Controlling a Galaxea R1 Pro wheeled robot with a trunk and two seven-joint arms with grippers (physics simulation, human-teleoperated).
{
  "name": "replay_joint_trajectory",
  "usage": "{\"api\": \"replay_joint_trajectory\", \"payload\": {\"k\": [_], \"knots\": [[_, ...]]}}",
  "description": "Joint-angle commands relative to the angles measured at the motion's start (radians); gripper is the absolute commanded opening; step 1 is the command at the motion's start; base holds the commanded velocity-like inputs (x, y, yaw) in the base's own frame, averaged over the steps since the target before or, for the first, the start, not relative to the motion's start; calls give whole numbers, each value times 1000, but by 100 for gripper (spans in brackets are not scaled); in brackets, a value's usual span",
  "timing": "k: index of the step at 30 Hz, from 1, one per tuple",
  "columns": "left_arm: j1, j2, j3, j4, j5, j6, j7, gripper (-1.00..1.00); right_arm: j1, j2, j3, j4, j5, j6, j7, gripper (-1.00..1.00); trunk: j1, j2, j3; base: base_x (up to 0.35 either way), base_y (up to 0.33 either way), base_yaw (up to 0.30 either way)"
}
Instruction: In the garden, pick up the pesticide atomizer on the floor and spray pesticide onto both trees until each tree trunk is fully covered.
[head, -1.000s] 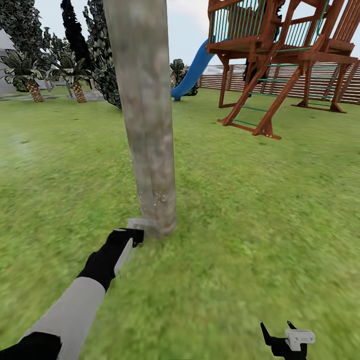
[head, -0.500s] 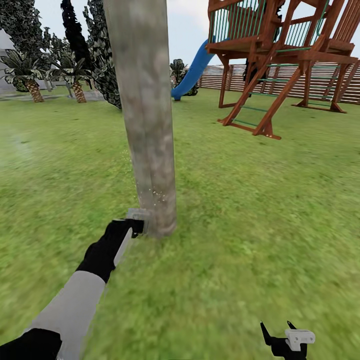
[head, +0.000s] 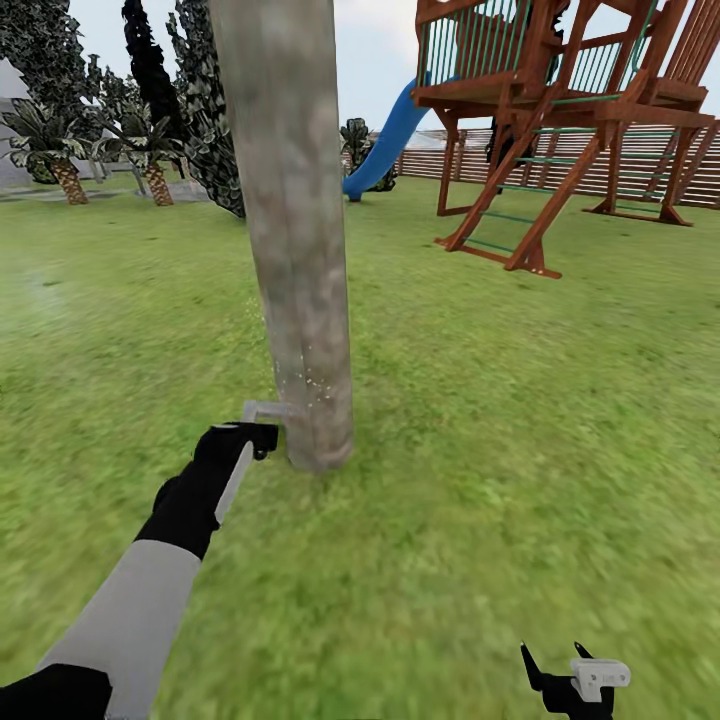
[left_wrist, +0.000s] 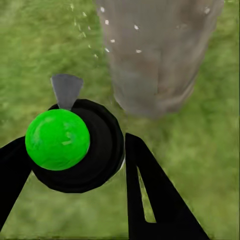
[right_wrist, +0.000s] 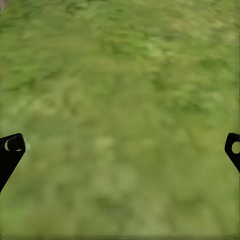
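Note:
One tree trunk (head: 295, 250), thick with mottled grey-brown bark, rises from the grass (head: 480, 420) in the head view. My left gripper (head: 260, 433) is low beside its foot, shut on the pesticide atomizer (head: 262, 412), whose pale nozzle points at the bark. In the left wrist view the dark atomizer (left_wrist: 95, 155) with its bright green dot sits between my black fingers (left_wrist: 150, 195), facing the trunk (left_wrist: 155, 55). White pesticide specks (head: 312, 385) dot the lower bark and also drift before the trunk as specks (left_wrist: 107, 35). My right gripper (head: 575, 675) hangs open and empty over grass (right_wrist: 122, 100).
A red-brown wooden play tower (head: 560, 120) with a blue slide (head: 385, 140) stands at the back right, before a slatted fence (head: 640, 165). Short palms (head: 60, 165) and dark trees (head: 200, 110) line the back left. Open lawn lies all around the trunk.
My left gripper, still holding the atomizer, has risen a little along the foot of the trunk and shifted slightly left. The right arm has not moved.

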Motion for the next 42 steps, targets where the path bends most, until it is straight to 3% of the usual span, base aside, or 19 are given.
{"api": "replay_joint_trajectory", "payload": {"k": [1, 4, 7, 9, 12, 15, 16, 18, 20, 21, 23, 26, 29, 31, 34, 36, 38, 42], "knots": [[0, 6, 8, -6, 11, 1, -1, -100, 0, 0, 0, 0, 0, 0, 0, 100, 0, 0, 0, 0, 0, 0], [3, -12, 8, -42, 15, 6, -1, -100, 0, 0, 0, 0, 0, 0, 0, 100, 0, 0, 0, 0, 0, 0], [-5, -76, -8, -58, 13, 68, 0, -100, 0, 0, 0, 0, 0, 0, 0, 100, 0, 0, 0, 0, 0, 0], [-26, -98, -11, -82, 15, 101, -3, -100, 0, 0, 0, 0, 0, 0, 0, 100, 0, 0, 0, 0, 0, 0], [-29, -81, -14, -122, 9, 158, -5, -100, 0, 0, 0, 0, 1, 0, 0, 100, 0, 0, 0, 0, 0, 0], [-26, 0, -8, -152, 15, 167, -7, -100, 0, 0, 0, 0, 1, 0, 0, 100, 0, 0, 0, 0, 0, 0], [-19, 10, -11, -159, 18, 168, -8, -100, 0, 0, 0, 0, 1, 0, 0, 100, 0, 0, 0, 0, 0, 0], [-18, -12, -25, -161, 19, 168, -8, -100, 0, 0, 0, 0, 1, 0, 0, 100, 0, 0, 0, 0, 0, 0], [-27, -71, -51, -160, 19, 168, -8, -100, 0, 0, 0, 0, 1, 0, 0, 100, 0, 0, 0, 0, 0, 0], [-28, -87, -54, -161, 18, 170, -8, -100, 0, 0, 0, 0, 1, 0, 0, 100, 0, 0, 0, 0, 0, 0], [-30, -102, -67, -163, 18, 197, -8, -100, 0, 0, 0, 0, 1, 0, 0, 100, 0, 0, 0, 0, 0, 0], [-29, -86, -61, -223, 15, 227, -8, -100, 0, 0, 0, 0, 1, 0, 0, 100, 0, 0, 0, 0, 0, 0], [-28, -16, -17, -237, 19, 231, -10, -100, 0, 0, 0, 0, 1, 0, 0, 100, 0, 0, 0, 0, 0, 0], [-28, -24, -22, -240, 20, 231, -11, -100, 0, 0, 0, 0, 1, 0, 0, 100, 0, 0, 0, 0, 0, 0], [-33, -84, -76, -242, 19, 230, -10, -100, 0, 0, 0, 0, 1, 0, 0, 100, 0, 0, 0, 0, 0, 0], [-56, -102, -88, -242, 20, 238, -10, -100, 0, 0, 0, 0, 1, 0, 0, 100, 0, 0, 0, 0, 0, 0], [-58, -95, -85, -242, 18, 240, -10, -100, 0, 0, 0, 0, 1, 0, 0, 100, 0, 0, 0, 0, 0, 0], [-65, -39, -27, -262, 18, 241, -11, -100, 0, 0, 0, 0, 1, 0, 0, 100, 0, 0, 0, 0, 0, 0]]}}
